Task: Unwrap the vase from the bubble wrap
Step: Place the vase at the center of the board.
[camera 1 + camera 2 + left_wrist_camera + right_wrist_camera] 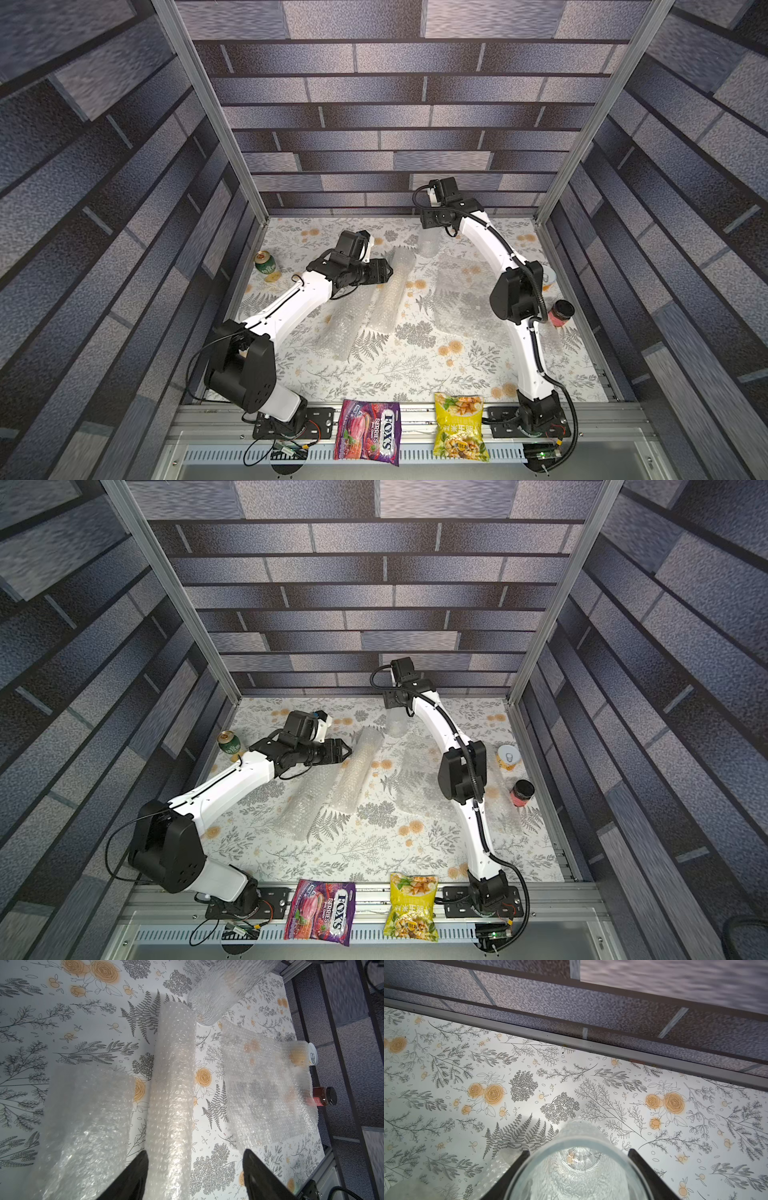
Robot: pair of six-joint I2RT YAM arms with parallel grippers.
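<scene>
right wrist: right hand [578, 1153] grips vase [571, 1178]

Whitish bubble wrap [390, 291], clear vase [429, 245], table [415, 374] with grey ferns, orange roses.

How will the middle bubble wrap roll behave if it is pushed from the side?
Round and lying on its side, the roll would probably roll away. Thin air-filled plastic: likely light, and soft enough to dent.

Top views: high overhead, facing down, whole table [395, 374]
Left wrist: close, along bubble wrap [172, 1084]
Right wrist: close, into vase [577, 1178]
Wrists share: vase
</scene>
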